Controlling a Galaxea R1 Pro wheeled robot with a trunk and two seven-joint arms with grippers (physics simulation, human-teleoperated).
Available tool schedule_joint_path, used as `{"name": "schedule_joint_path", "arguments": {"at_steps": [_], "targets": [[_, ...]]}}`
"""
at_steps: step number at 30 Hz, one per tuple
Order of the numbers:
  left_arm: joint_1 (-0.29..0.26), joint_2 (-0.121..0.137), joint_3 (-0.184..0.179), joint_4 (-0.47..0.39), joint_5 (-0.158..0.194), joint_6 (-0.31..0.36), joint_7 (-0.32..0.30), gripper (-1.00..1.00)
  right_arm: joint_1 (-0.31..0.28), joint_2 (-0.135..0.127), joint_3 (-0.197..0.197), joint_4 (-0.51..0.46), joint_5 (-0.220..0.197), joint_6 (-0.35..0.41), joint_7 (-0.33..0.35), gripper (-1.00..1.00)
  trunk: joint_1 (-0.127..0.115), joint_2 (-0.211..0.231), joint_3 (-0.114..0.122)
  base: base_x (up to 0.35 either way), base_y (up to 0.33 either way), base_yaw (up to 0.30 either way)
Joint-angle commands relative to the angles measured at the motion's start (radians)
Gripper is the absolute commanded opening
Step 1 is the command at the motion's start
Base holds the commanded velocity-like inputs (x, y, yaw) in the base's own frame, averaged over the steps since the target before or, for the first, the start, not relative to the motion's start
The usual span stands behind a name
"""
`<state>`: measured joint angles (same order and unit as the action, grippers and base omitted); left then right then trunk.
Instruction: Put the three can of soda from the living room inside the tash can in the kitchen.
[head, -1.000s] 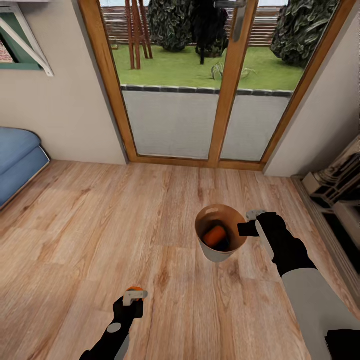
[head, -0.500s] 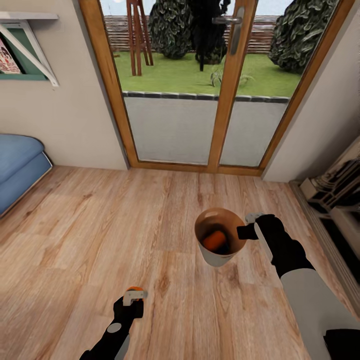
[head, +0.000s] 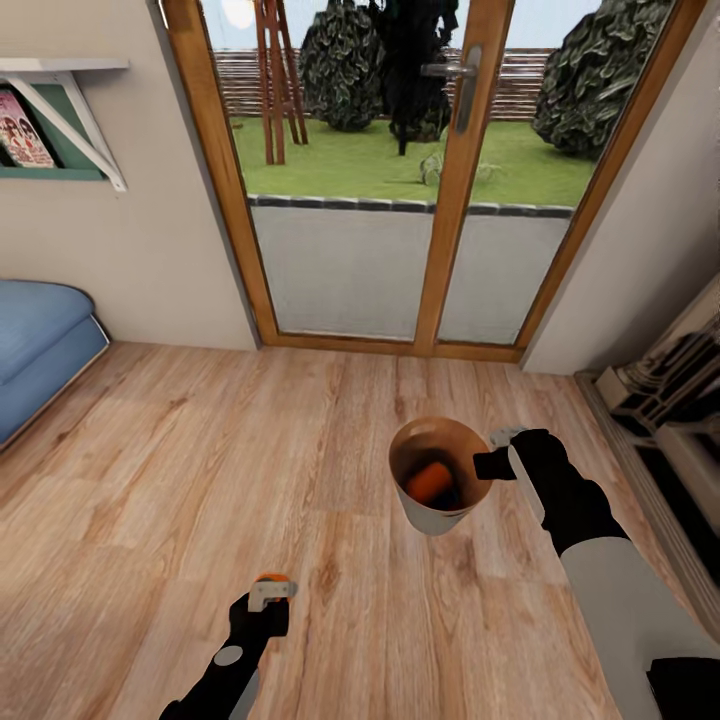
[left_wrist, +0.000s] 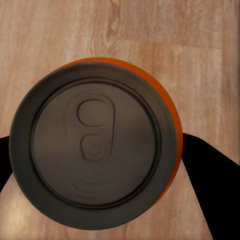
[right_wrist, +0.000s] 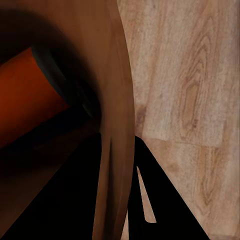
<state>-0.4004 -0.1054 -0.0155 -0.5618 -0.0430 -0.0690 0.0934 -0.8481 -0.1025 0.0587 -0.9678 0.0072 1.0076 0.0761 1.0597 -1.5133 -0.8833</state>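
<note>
My right gripper (head: 490, 453) is shut on the rim of the tash can (head: 438, 517), a pale bucket with an orange-brown inside, held above the plank floor. An orange can of soda (head: 430, 481) lies inside it, with something dark beside it; the right wrist view shows the same can (right_wrist: 25, 95) behind the bucket wall (right_wrist: 117, 130). My left gripper (head: 268, 592) is shut on another orange can of soda (head: 270, 578), low at the front left. The left wrist view looks straight onto that can's grey top (left_wrist: 95, 150), with the dark fingers (left_wrist: 210, 180) at its sides.
Wood-framed glass doors (head: 440, 200) stand ahead, with a garden beyond. A blue sofa (head: 35, 340) is at the left, under a wall shelf (head: 60, 120). A low cabinet (head: 670, 400) runs along the right wall. Warm brown plank floor (head: 200, 470) lies between.
The head view has tilted up a little, so the doors, sofa and shelf sit lower in the picture. Both grippers keep their holds and places.
</note>
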Motion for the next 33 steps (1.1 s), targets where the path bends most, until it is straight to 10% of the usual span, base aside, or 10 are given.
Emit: {"name": "schedule_joint_path", "arguments": {"at_steps": [1,33], "targets": [[0.000,0.000,0.000,0.000,0.000,0.000,-0.002,-1.00,0.000,0.000,0.000,0.000,-0.016,0.000,0.004,-1.00,-0.004,0.007,0.005,0.000,0.000,0.000],[0.000,0.000,0.000,-0.001,0.000,0.000,-0.004,-1.00,0.000,0.001,-0.001,0.001,-0.017,0.000,0.004,-1.00,-0.127,0.231,0.157,0.000,0.000,0.000]]}}
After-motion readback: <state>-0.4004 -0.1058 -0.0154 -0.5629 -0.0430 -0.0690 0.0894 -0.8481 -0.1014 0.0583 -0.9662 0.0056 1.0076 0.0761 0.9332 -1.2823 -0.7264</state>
